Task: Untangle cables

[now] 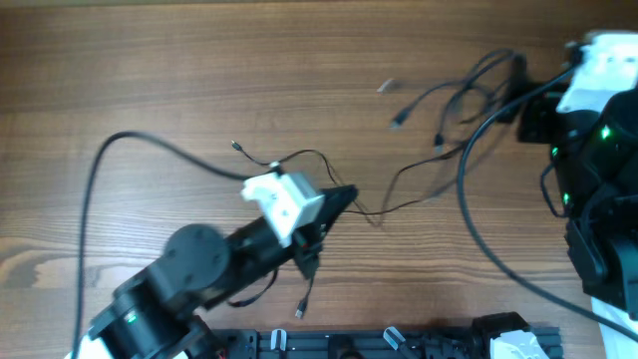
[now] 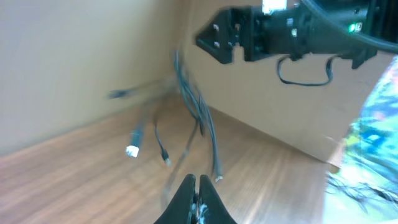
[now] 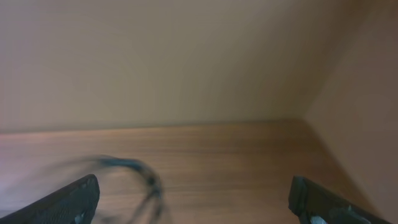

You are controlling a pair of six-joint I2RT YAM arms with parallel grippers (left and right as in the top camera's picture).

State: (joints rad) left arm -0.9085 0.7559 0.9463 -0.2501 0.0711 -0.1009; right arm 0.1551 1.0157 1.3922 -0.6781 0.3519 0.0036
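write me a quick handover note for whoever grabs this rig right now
Grippers: the left pincer is shut over the middle of the wooden table. A strand runs by its tips, but I cannot confirm a grip. The right pincer is open, with a blurred strand low between its fingers.
Cables: the thin black wires with small plug ends lie crossed in a bunch by the right pincer, and one strand trails to the left pincer.
Done: nothing clearly separated.
Left: pull the strands apart and lay each alone.

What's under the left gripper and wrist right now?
Thin black cables run out from beneath the left gripper tip, and a plug end pokes out below the wrist. The stretch between them is covered by the left arm, so any crossings there are hidden.
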